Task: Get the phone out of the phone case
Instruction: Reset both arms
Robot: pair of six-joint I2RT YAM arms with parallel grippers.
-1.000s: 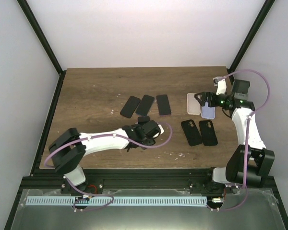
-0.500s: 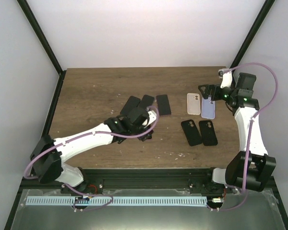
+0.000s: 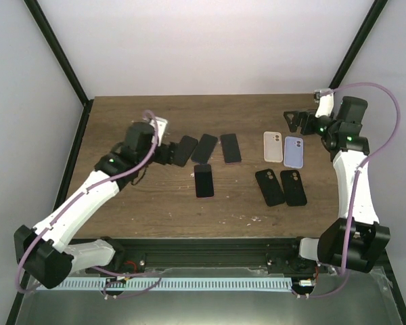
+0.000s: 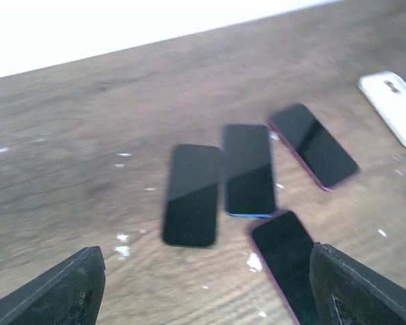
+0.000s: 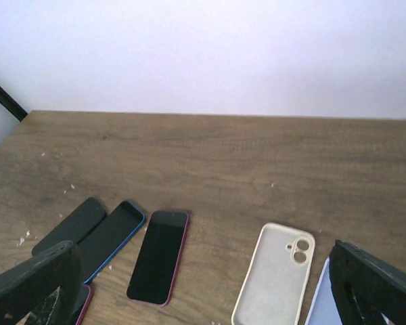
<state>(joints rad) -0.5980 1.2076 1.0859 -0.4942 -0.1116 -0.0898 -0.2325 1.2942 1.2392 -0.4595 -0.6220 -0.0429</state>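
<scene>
Lying screen-up on the table (image 3: 128, 118), the phone (image 3: 204, 180) now sits bare in front of the three other phones (image 3: 205, 147). The lilac case (image 3: 294, 152) is set down beside the cream case (image 3: 273, 146). The left gripper (image 3: 168, 152) and right gripper (image 3: 296, 120) have withdrawn, released and empty, so the extraction looks finished.

Fingers (image 5: 34, 284): dark tips in both bottom corners, spread wide, nothing between them.
Surface (image 5: 257, 156): brown wood, pale flecks at left.
Left group: black phone (image 5: 71, 225), blue-edged phone (image 5: 114, 230), maroon-edged phone (image 5: 159, 256), side by side, screens up.
Right group: white case (image 5: 274, 274), camera cutout showing; lilac case (image 5: 321, 301) just beside it, mostly cropped.
</scene>
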